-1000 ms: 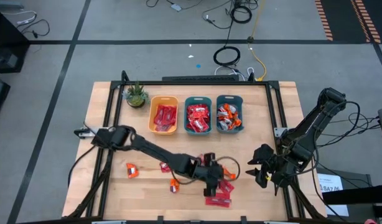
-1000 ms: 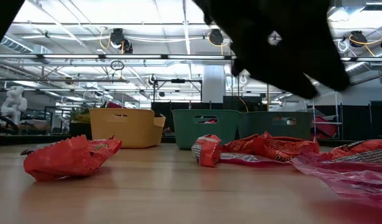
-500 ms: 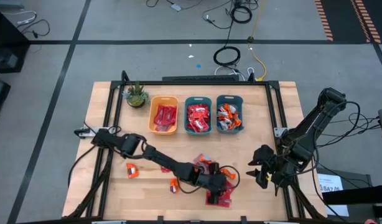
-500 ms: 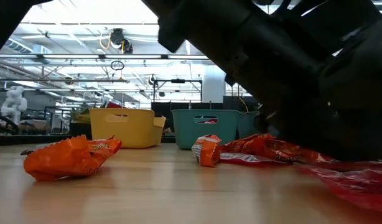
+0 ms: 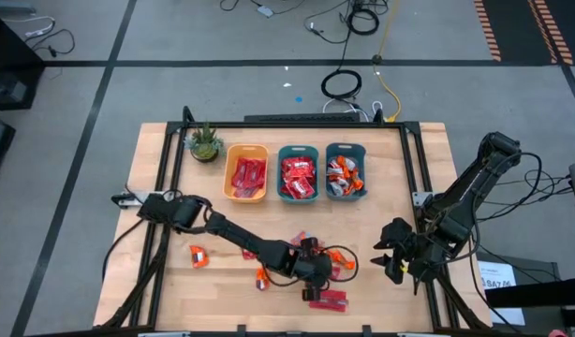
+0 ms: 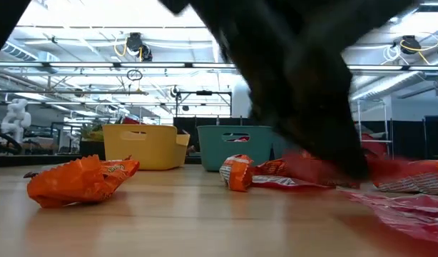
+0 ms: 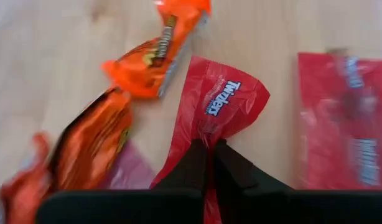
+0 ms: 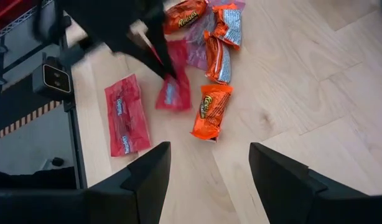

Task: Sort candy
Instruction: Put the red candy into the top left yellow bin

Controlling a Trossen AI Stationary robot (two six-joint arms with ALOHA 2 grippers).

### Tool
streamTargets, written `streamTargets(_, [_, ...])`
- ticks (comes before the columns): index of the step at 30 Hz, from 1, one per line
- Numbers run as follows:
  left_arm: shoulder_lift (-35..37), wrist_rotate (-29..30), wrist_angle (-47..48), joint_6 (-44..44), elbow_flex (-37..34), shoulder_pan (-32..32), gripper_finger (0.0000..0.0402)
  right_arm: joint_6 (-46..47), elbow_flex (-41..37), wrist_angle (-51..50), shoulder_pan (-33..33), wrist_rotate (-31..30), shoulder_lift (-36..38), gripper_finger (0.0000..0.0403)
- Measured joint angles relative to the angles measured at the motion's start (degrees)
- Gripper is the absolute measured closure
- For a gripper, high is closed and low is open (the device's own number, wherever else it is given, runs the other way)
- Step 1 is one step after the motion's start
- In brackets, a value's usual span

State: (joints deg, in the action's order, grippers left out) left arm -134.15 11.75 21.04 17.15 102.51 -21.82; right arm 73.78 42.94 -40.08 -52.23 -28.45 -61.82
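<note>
High view: my left gripper (image 5: pixel 316 273) was over the loose candy near the table's (image 5: pixel 400 187) front edge; a red flat packet (image 5: pixel 329 300) lay just in front of it, two orange pieces (image 5: pixel 198 255) sat apart toward the left. Yellow bin (image 5: pixel 247 172) and both teal bins (image 5: pixel 298 172) at the back held sorted candy, plant (image 5: pixel 205 143) beside them. My right gripper (image 5: pixel 392 256) waited at the right edge.

Low view: my left arm blocked the middle; one orange piece (image 6: pixel 80 179) lay left, more red and orange wrappers right.

Left wrist view: my fingers (image 7: pixel 194 168) were pinched shut on a red Twizzlers packet (image 7: pixel 219 109). Orange pieces (image 7: pixel 157 53) lay beside it, another red packet (image 7: pixel 346 137) apart.

Right wrist view: my right fingers (image 8: pixel 144 180) stood apart, holding nothing. Left gripper gripped the red packet (image 8: pixel 172 93) next to an orange piece (image 8: pixel 209 112).
</note>
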Motion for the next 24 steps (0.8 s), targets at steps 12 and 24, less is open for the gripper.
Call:
streamTargets(12, [23.5, 5.4, 12.2, 1.5, -3.9, 7.3, 0.0392, 0.1, 0.0, -0.2, 0.0, -7.7, 0.0, 0.0193])
streamTargets(24, [52.9, 6.2, 4.8, 17.8, -44.7, 25.7, 0.0392, 2.2, 0.0, -0.4, 0.1, -10.7, 0.0, 0.0193])
